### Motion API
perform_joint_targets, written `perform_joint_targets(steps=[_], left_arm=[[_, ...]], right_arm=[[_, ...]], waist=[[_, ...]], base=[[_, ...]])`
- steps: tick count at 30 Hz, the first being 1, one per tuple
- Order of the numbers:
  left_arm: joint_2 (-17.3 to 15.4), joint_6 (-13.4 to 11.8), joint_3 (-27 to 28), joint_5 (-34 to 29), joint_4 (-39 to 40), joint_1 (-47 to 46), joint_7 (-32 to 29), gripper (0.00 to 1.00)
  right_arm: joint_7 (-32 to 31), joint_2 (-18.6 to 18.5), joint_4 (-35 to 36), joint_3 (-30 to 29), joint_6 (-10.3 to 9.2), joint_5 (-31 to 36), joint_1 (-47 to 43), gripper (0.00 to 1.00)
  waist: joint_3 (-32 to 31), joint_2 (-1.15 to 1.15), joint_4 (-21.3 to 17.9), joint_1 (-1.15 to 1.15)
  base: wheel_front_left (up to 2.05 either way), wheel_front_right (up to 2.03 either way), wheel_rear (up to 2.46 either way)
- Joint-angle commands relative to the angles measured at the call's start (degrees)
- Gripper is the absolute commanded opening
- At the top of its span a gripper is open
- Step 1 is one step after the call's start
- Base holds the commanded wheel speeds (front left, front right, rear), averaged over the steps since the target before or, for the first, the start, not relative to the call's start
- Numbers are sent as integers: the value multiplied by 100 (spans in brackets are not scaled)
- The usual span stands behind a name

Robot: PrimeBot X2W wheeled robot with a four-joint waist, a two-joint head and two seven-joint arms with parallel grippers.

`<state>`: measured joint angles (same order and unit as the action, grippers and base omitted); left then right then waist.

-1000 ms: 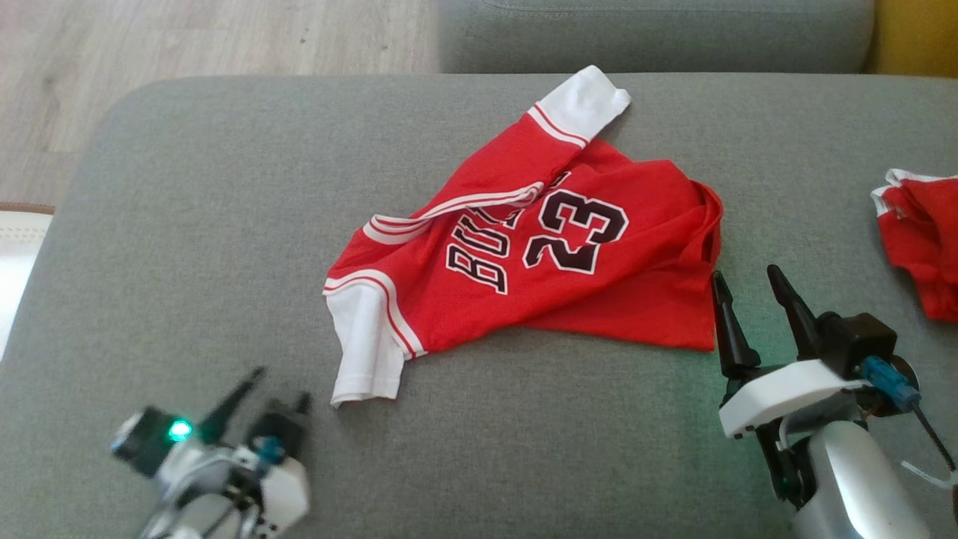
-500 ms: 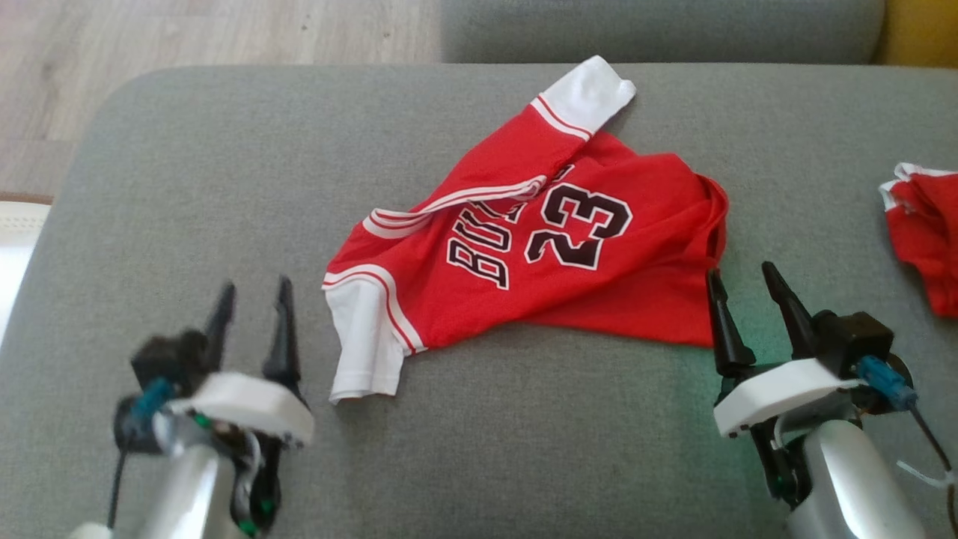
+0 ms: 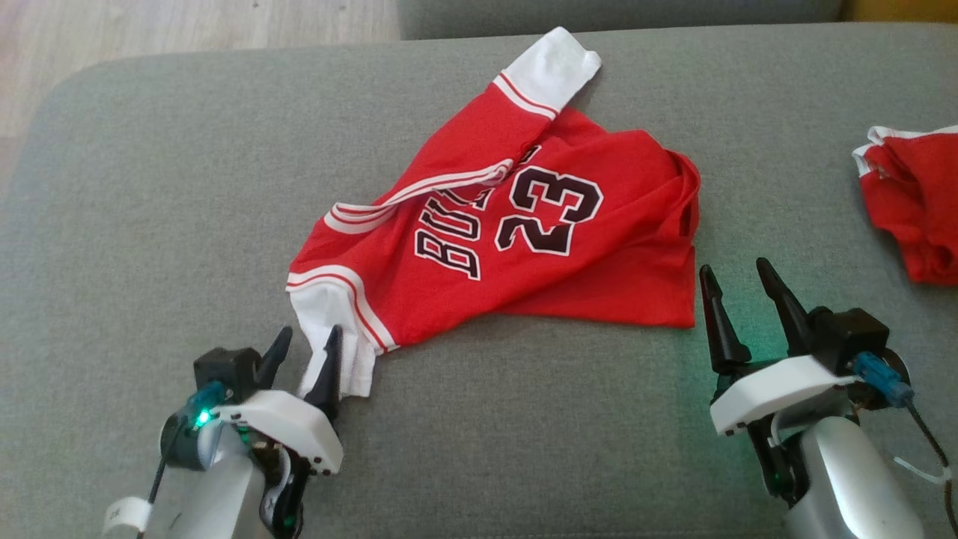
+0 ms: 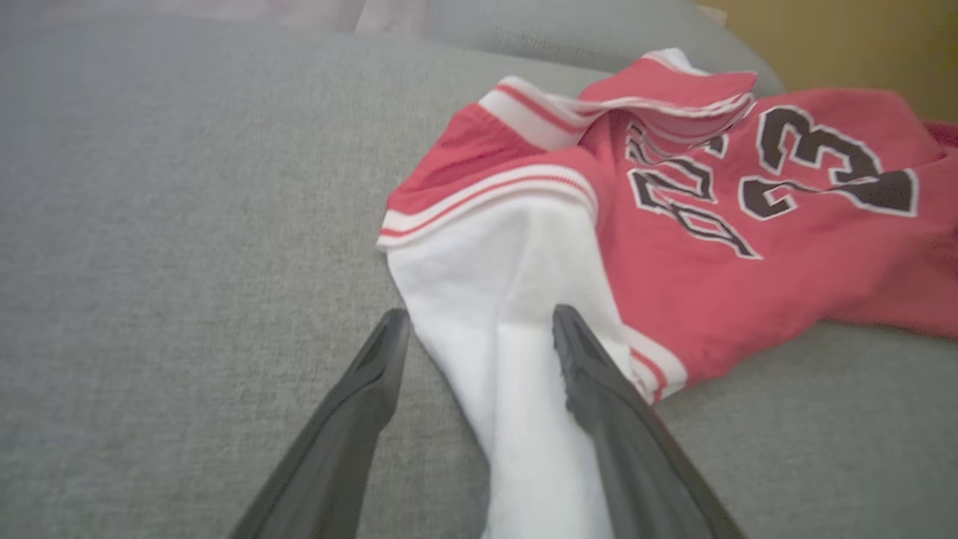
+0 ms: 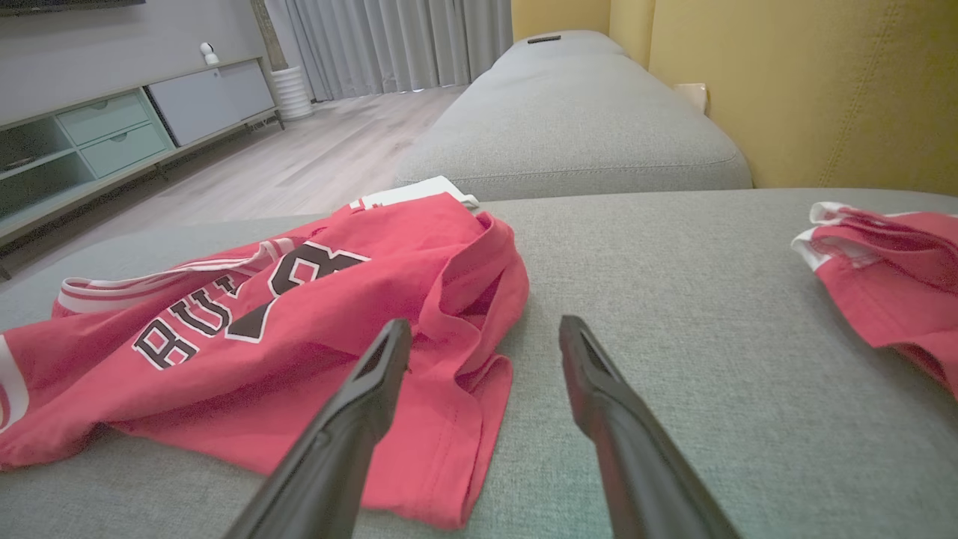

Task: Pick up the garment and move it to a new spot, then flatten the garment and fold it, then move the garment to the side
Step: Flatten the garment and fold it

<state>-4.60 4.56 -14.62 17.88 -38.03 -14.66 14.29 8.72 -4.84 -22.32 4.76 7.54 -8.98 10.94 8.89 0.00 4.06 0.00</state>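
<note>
My left gripper (image 3: 310,333) is spread wide, its dark tapered fingers (image 4: 599,389) on either side of a soft white sleeve end. That sleeve belongs to the garment (image 3: 524,247), a thin red jersey with striped bands and black lettering (rumpled, one sleeve folded across its chest), lying mid-cushion on the grey woven sofa (image 3: 150,224). Its long axis runs diagonally from near left to far right. My right gripper (image 3: 733,267), equally wide, holds nothing and sits just beside the hem corner. Another red cloth (image 3: 909,202) lies at the right edge.
</note>
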Motion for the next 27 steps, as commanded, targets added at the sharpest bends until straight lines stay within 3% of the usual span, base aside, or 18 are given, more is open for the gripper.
perform_joint_targets(steps=[1,8,14,15,16,17,22,27], left_arm=[[-96,-65,131,-52,-77,-278,48,100],[-126,-211,86,-132,-693,-546,41,100],[-73,30,-181,-124,-1079,-661,-189,98],[-66,63,-224,-121,-1112,-679,-196,60],[-61,89,-261,-119,-1136,-695,-191,42],[-58,117,-306,-123,-1150,-709,-179,0],[-61,137,-344,-98,-1181,-765,-96,0],[-176,-143,-170,-134,-917,-893,43,0]], right_arm=[[33,-54,190,130,-5,34,148,100],[49,-49,168,129,-5,43,158,100],[58,-39,148,133,-5,44,183,100],[62,-37,144,131,-5,42,188,100],[66,-35,139,130,-5,41,192,100],[70,-33,133,130,-5,39,195,100],[83,-21,110,136,-5,33,204,100],[95,-13,93,137,-5,33,224,100]], waist=[[33,0,-30,0],[67,0,-56,0],[72,0,-46,0],[70,0,-43,0],[67,0,-41,0],[61,0,-39,0],[43,0,-31,0],[34,0,-19,0]], base=[[0,0,0],[0,0,0],[0,0,0],[0,0,0],[0,0,0],[0,0,0],[0,0,0],[0,0,0]])
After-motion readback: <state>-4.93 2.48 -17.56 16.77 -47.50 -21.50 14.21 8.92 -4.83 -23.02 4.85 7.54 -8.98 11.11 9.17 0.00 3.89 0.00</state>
